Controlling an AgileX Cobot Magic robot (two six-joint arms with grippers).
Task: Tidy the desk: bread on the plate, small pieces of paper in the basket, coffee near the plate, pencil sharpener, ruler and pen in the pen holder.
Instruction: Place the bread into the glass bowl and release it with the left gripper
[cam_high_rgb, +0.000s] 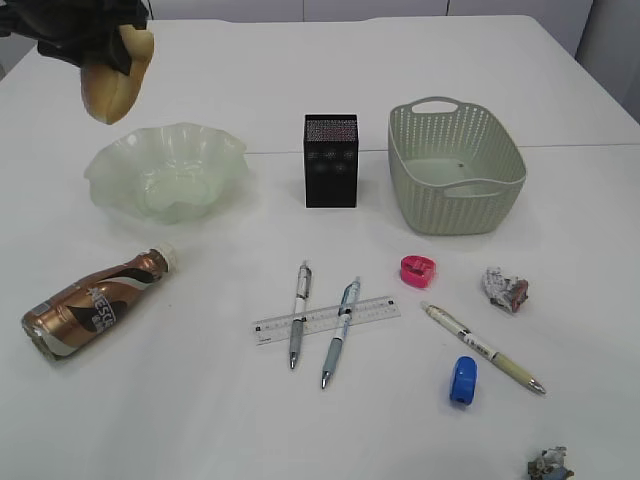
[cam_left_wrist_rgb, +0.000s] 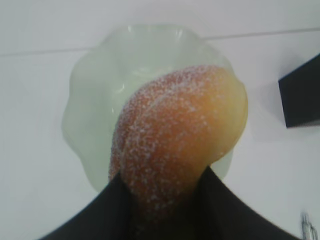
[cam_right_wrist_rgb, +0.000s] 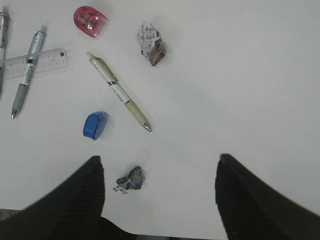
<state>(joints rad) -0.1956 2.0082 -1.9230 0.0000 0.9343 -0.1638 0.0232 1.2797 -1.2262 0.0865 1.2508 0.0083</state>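
Left claw (cam_high_rgb: 105, 45) is up at far left, clamped on the bread (cam_high_rgb: 112, 75), which hangs in the air just above the far-left rim of the plate (cam_high_rgb: 110, 165). In the left wrist view the bread (cam_left_wrist_rgb: 175, 145) sits between the black fingers (cam_left_wrist_rgb: 100, 215), sugar-dusted, w/ the plate (cam_left_wrist_rgb: 85, 115) below it, not touching.

Right claw (cam_right_wrist_rgb: 160, 200) hangs wide open over the near-right worktop (cam_right_wrist_rgb: 240, 75), holding nothing; a small paper scrap (cam_right_wrist_rgb: 131, 180) lies between its fingers (cam_right_wrist_rgb: 70, 200) on the surface.

Plate is at far left, pen holder (cam_high_rgb: 331, 160) upright in the far middle, basket (cam_high_rgb: 455, 165) to its right, nothing visible inside. Coffee (cam_high_rgb: 90, 305) lies on its side near left, cap pointing toward the plate, well apart from it.

Mid-near: ruler (cam_high_rgb: 326, 320) lies flat w/ two pens across it — a grey one (cam_high_rgb: 299, 312) on the left, a blue-green one (cam_high_rgb: 341, 330) on the right. Pink sharpener (cam_high_rgb: 418, 270) sits right of the ruler; a third pen (cam_high_rgb: 483, 347) lies diagonally nearer right, w/ a blue sharpener (cam_high_rgb: 462, 379) just beside it. A crumpled paper ball (cam_high_rgb: 505, 289) lies at right, near the basket's front; the scrap (cam_high_rgb: 550, 463) is at the near-right edge.
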